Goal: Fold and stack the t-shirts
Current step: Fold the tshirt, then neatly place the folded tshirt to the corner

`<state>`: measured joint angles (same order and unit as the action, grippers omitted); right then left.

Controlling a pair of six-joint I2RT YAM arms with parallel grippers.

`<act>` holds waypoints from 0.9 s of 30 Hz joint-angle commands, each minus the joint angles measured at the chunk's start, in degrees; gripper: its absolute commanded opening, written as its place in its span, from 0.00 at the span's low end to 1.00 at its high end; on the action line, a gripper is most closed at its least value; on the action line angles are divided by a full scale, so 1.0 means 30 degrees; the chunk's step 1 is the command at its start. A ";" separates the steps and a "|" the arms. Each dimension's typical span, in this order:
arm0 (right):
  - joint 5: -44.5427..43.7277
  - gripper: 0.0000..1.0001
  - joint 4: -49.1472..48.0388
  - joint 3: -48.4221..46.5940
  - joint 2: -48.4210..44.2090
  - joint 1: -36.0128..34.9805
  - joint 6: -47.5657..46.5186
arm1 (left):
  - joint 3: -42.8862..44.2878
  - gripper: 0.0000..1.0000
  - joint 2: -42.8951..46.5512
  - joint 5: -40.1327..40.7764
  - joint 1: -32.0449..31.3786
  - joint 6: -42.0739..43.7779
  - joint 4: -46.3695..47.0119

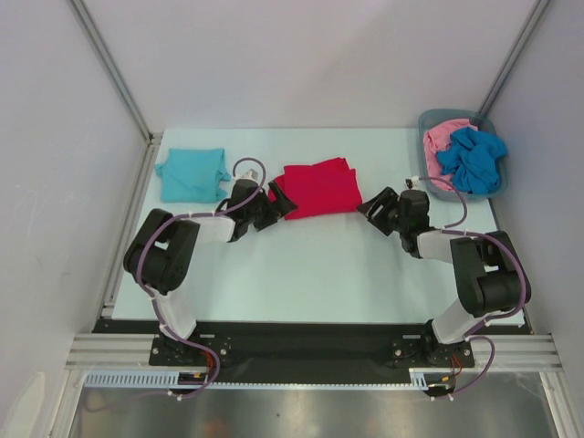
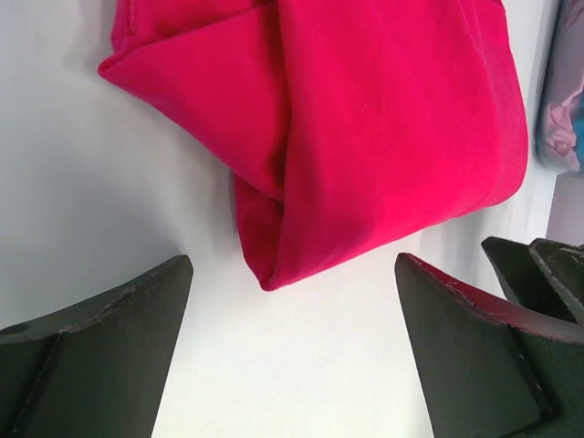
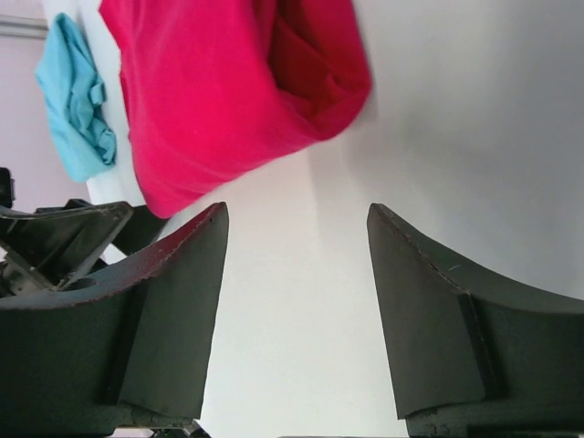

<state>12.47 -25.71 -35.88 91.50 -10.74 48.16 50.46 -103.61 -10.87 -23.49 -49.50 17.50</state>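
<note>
A folded bright red t-shirt (image 1: pixel 319 187) lies at the table's middle back, also filling the top of the left wrist view (image 2: pixel 365 119) and the right wrist view (image 3: pixel 228 91). A folded light teal t-shirt (image 1: pixel 192 173) lies to its left, seen small in the right wrist view (image 3: pixel 78 100). A pink t-shirt (image 1: pixel 443 137) and a deeper blue t-shirt (image 1: pixel 473 160) lie crumpled in the bin. My left gripper (image 1: pixel 278 205) stands open just off the red shirt's left edge, holding nothing. My right gripper (image 1: pixel 374 208) stands open just off its right edge, also holding nothing.
The grey plastic bin (image 1: pixel 431 121) sits at the back right corner of the table. Metal frame posts (image 1: pixel 114 73) and white walls close in the sides and back. The arm bases stand at the near edge.
</note>
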 commanded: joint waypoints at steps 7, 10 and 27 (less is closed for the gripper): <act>0.1611 0.71 -0.4901 0.0006 0.2366 0.0182 0.1113 | 0.0085 1.00 -0.0793 -0.1061 -0.0229 -0.0639 0.3069; 0.2373 0.72 -0.6483 0.0036 0.3509 0.0416 0.1493 | 0.0728 1.00 -0.1465 -0.1502 -0.0053 -0.0875 0.3134; 0.4249 0.76 -0.8363 -0.5378 0.8755 0.1120 0.2873 | 0.5123 1.00 -0.3867 -0.1619 0.0680 -0.0201 0.2135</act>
<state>23.46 -48.40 -47.75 115.81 -7.38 56.34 63.11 -113.40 -14.48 -21.93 -50.98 22.17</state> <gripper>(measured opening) 0.749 0.996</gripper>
